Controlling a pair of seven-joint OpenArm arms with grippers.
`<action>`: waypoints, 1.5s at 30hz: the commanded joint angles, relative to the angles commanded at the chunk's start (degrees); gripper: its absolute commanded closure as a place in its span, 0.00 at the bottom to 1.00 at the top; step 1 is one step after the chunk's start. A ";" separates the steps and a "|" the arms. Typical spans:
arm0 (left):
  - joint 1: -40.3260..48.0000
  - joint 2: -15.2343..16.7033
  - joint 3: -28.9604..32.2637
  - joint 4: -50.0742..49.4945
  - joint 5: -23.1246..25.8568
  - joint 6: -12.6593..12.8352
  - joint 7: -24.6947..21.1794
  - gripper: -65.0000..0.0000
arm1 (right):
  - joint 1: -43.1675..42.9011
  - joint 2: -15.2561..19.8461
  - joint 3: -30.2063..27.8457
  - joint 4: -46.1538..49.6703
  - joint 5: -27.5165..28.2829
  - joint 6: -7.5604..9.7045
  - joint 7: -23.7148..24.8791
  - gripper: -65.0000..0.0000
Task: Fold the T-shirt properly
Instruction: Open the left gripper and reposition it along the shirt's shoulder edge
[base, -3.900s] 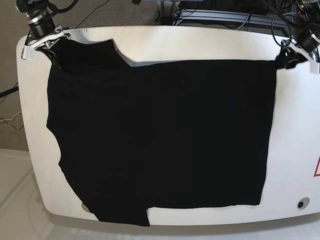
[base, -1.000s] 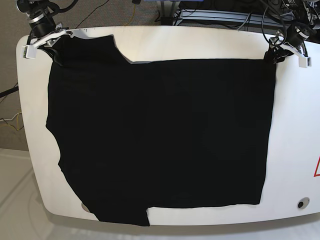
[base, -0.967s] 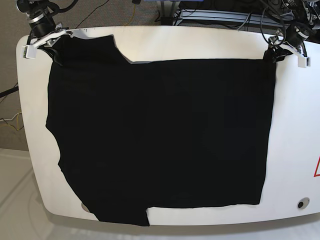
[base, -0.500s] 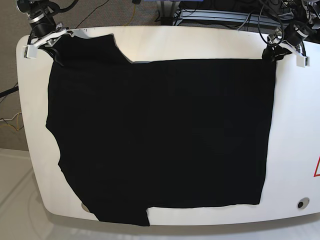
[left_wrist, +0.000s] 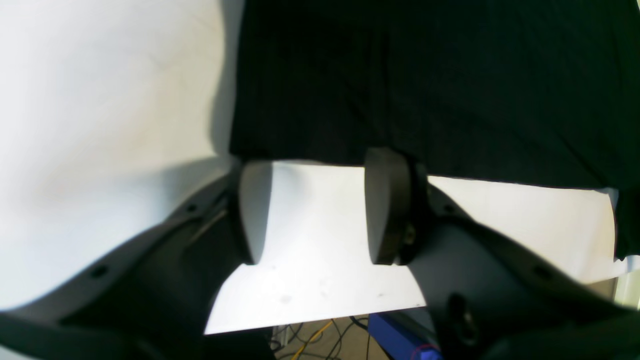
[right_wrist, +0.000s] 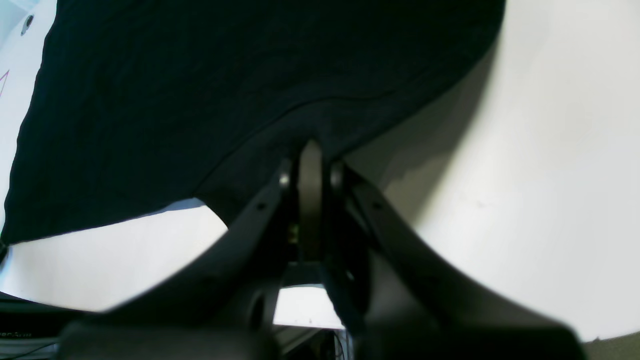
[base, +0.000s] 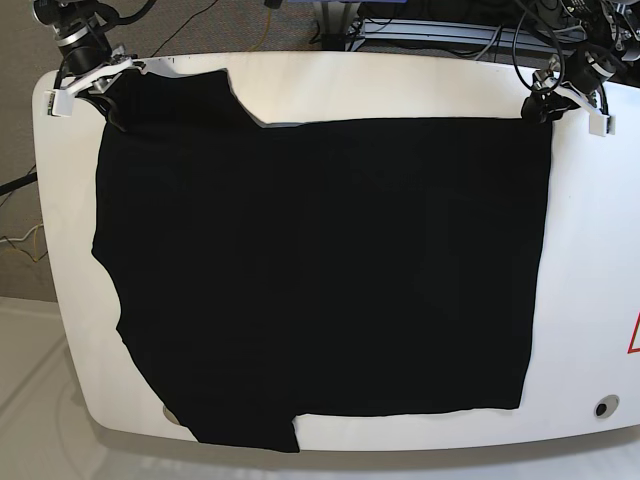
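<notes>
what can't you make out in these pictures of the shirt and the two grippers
- Orange-and-purple print: not visible on the T-shirt in any view; whichever side bears it isn't showing.
- Right gripper: right wrist view, the fingertips cover part of the cloth.
- Left gripper: base view, too small to judge its opening.
- Table right edge: base view, cropped by the frame.

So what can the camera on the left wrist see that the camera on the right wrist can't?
Only the left wrist view shows the left gripper: its jaws stand wide apart with bare white table between them, just short of the T-shirt's edge, and cables and something blue show below the table edge. Only the right wrist view shows the right gripper, jaws pressed together on a pinch of the shirt's edge, with a small hole in the table at the far corner. Both show the black shirt lying on the white table.
</notes>
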 joint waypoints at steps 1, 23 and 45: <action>0.05 -0.01 0.12 0.07 -0.02 0.00 -0.39 0.69 | 0.02 -0.01 0.03 0.07 0.02 0.00 0.01 1.00; 0.48 0.48 0.60 0.84 0.22 0.00 0.60 0.68 | 0.05 0.04 0.07 -0.39 -0.57 0.00 -0.07 1.00; -0.39 1.28 -10.45 -0.65 -4.05 0.00 3.61 0.67 | 0.17 -0.07 -0.07 -0.43 -0.57 0.00 0.13 1.00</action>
